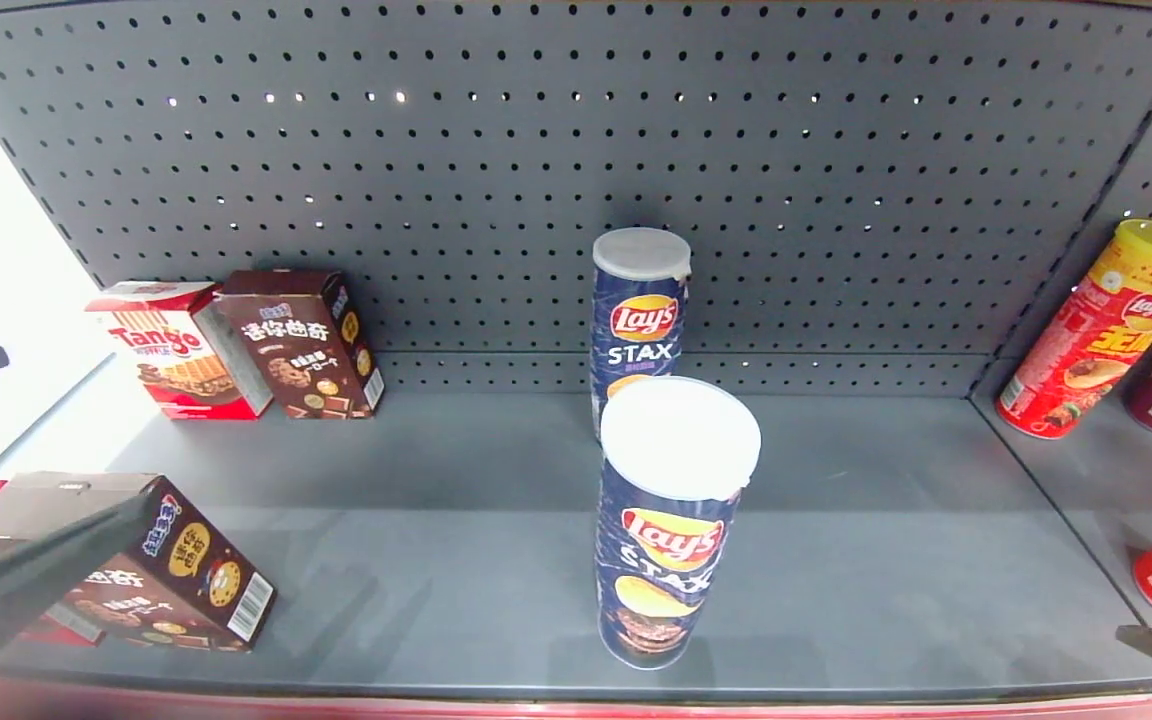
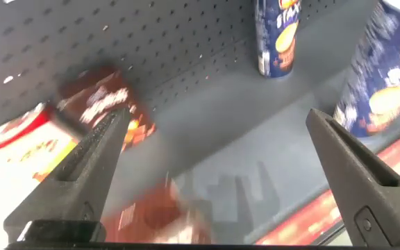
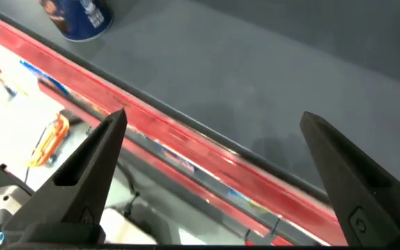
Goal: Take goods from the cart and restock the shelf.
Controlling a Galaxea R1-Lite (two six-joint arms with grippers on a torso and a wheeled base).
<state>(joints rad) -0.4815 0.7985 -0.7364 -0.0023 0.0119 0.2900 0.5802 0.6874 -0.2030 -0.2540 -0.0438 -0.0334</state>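
Left gripper [image 2: 217, 114] hovers wide open and empty over the shelf's [image 1: 886, 520] front left corner. Right gripper [image 3: 214, 117], also spread empty, is at the shelf's front edge. Two lidded chip cans [image 1: 671, 530] stand mid-shelf.

**Two blue cans and four boxes on the shelf**

A blue chip can [image 1: 671, 530] with a white lid stands upright near the front edge of the dark grey shelf [image 1: 886, 560]. A second blue can [image 1: 639, 320] stands upright straight behind it, apart from it. A brown cookie box [image 1: 171, 565] sits well to its left at the front. A red wafer box [image 1: 176, 350] and another brown box [image 1: 306, 345] stand side by side behind and left of it.
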